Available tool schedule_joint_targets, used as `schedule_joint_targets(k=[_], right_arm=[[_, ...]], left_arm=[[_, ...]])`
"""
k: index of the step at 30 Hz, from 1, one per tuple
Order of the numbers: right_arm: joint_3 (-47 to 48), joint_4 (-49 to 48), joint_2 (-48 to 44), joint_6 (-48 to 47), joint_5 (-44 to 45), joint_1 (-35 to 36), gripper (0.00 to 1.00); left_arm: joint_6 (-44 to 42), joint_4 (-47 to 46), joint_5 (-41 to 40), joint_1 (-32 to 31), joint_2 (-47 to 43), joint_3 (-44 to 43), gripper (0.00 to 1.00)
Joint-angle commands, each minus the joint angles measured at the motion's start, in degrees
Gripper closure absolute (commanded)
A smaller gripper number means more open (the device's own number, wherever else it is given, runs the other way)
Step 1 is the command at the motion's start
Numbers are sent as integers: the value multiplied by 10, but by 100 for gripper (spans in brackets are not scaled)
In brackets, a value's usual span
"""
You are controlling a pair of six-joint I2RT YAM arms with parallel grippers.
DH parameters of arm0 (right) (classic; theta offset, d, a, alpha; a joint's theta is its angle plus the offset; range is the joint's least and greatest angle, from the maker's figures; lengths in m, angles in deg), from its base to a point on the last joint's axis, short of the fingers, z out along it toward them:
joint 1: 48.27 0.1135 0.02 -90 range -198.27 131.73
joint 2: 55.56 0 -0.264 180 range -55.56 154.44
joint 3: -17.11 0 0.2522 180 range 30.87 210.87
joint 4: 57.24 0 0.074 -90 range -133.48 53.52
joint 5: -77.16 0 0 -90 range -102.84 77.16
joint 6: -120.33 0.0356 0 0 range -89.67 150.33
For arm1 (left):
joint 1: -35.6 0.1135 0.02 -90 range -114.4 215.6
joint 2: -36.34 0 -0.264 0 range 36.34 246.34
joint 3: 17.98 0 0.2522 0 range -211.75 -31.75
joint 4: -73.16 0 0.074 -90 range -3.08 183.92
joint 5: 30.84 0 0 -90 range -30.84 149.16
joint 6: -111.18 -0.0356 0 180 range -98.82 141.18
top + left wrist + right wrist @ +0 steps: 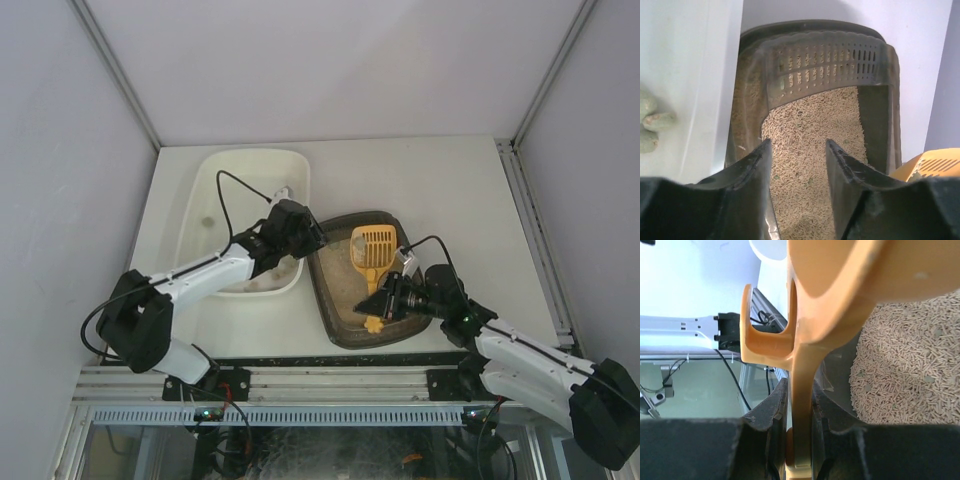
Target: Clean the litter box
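Your litter box is a dark grey-brown, rounded-rectangular tray. It sits right-side up on the table, just to the right of the cream-white tub, and is a little skewed to the table's edges. Beige pellet litter covers its floor (grain-shaped, with a few greenish flecks). In the left wrist view, one end wall carries rows of slots.

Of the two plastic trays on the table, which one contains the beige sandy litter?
The smaller dark grey-brown rounded-rectangular plastic tray, right of the larger cream-white plastic tub; the yellow plastic scoop is over it.
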Motion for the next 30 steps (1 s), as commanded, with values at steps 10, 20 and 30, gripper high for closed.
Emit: schedule_joint_targets(k=[10,20,30], right_arm=[[-24,-58,-77,14,-18,-31,100],[-41,-97,-104,85,-36,-76,100],[17,91,-127,75,22,2,100]], left_arm=[[-82,-44,37,46,-50,-22,0],[-180,-25,225,155,-76,-81,0],[-508,314,215,287,-117,-141,0]])
